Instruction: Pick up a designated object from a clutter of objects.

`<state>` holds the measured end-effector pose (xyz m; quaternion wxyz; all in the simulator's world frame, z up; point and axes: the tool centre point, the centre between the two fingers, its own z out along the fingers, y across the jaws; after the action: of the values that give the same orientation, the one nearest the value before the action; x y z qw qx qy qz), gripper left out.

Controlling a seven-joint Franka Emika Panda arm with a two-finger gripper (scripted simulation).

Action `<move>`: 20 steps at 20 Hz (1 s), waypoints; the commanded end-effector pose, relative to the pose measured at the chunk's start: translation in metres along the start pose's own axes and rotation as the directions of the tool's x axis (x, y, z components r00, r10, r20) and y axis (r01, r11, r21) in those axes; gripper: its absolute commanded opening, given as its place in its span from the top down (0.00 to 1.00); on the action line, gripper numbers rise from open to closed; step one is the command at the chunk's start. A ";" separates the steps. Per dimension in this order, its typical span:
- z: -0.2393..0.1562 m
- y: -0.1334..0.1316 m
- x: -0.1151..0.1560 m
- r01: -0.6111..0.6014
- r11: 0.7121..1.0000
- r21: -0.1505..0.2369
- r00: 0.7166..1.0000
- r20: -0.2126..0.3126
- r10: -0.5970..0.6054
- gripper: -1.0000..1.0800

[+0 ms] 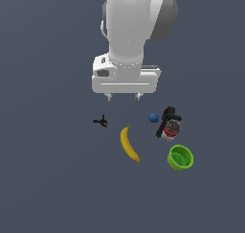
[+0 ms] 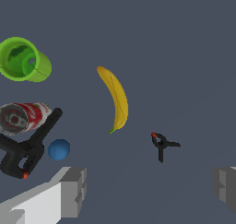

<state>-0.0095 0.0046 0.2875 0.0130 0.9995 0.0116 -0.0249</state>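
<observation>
The hand (image 2: 147,191) fills the near edge of the wrist view, its two grey blocky fingers (image 2: 73,191) spread wide with nothing between them. In the exterior view it hangs above the desk (image 1: 48,189), clear of every object.

Just past the fingers lies the tiny black clamp (image 2: 161,144), thin prongs splayed like a small cross, one prong ending in a red tip. It sits alone on the bare desk, well apart from the rest, at the exterior view's left of the banana (image 1: 129,144).

My judgement: the step in hand is the approach. To do it well, the hand should centre over the clamp's joint, turn so the fingers close across the thin prongs rather than along them, then descend nearly to the desk, since the part is low and slight and could skid away.

Further out, the banana is smooth, yellow and curved. Off to its side a small matte blue ball (image 2: 59,150) lies just beside the long black tool (image 2: 27,149), whose handle runs against a red-labelled can (image 2: 23,117) lying on its side. Farthest is the glossy green cup (image 2: 23,59), upright, its mouth open to the wrist camera.
</observation>
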 end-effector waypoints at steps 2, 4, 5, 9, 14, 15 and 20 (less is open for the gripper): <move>0.000 0.000 0.000 0.000 1.000 0.000 1.000 0.000 0.000 0.04; 0.000 -0.001 0.000 0.003 1.000 0.002 1.000 0.002 -0.003 0.04; 0.000 -0.001 0.000 0.004 1.000 0.003 1.000 0.004 -0.004 0.04; -0.002 -0.004 0.000 0.010 1.000 0.010 1.000 0.012 -0.010 0.04; -0.001 -0.004 0.000 0.012 1.000 0.010 1.000 0.012 -0.012 0.04; 0.000 -0.003 0.000 0.014 1.000 0.010 1.000 0.012 -0.014 0.04; 0.009 0.002 0.001 0.041 0.999 0.011 0.999 0.009 -0.041 0.04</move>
<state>-0.0091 0.0046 0.2818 0.0073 0.9991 0.0274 -0.0300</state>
